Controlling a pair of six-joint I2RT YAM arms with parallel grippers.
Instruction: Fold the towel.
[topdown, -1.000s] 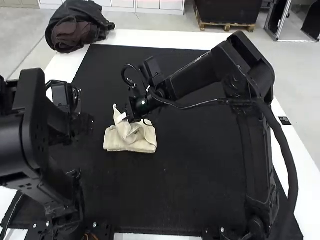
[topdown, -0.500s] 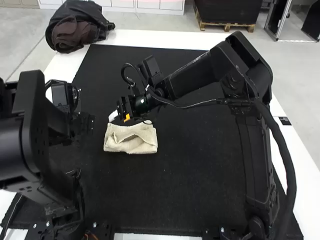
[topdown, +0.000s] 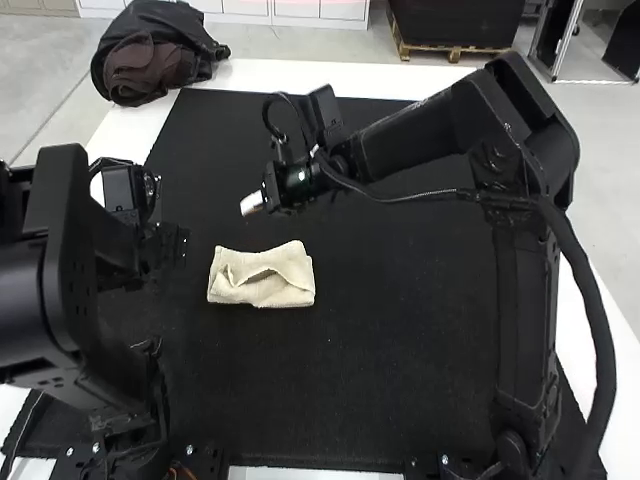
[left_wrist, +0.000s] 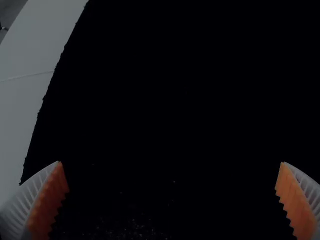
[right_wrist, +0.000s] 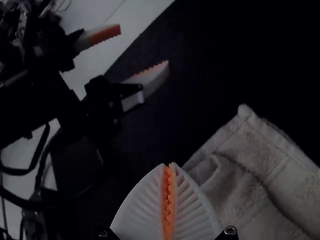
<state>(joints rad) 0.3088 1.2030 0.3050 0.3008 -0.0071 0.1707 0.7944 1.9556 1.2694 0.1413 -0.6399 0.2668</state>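
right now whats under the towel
The towel lies on the black mat, and that mat can be seen around it. The patch directly beneath is covered by the cloth, so I can't tell whether anything else is under there.

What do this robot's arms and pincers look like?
The left arm and right arm are black, with chunky, boxy segments; a thick black cable runs along the right one. The left pincer and right pincer each have two white, ribbed, tapering fingers lined with toothed orange pads.
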